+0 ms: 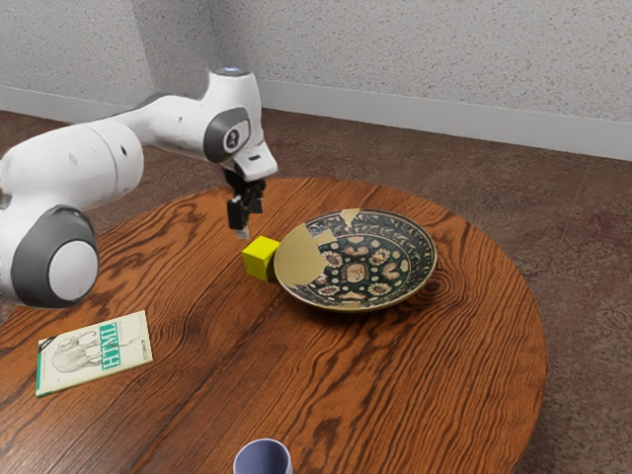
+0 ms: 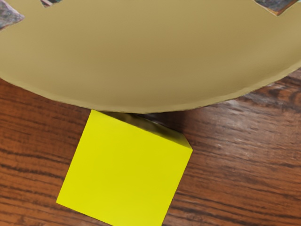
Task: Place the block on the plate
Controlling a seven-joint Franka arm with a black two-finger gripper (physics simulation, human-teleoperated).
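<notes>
In the exterior view, "HTML" heads a paper book (image 1: pixel 96 354) at eight o'clock from the round, floral, gold-patched plate (image 1: pixel 355 272). The smooth yellow block (image 1: pixel 261 259) sits on wood-grained table (image 1: pixel 395 375) at nine o'clock; above it, the gripper (image 1: pixel 249 221) has its fingers apart.

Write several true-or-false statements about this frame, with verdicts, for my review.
1. The yellow cube-shaped block is beside the round dark patterned plate. True.
2. The black end effector is gripping the block. False: it hovers above the block.
3. The pale rectangular HTML book lies on the round brown wooden table. True.
4. The block rests inside the plate. False: it sits on the table.
5. The book's cover is solid red. False: it is pale with green.
</notes>
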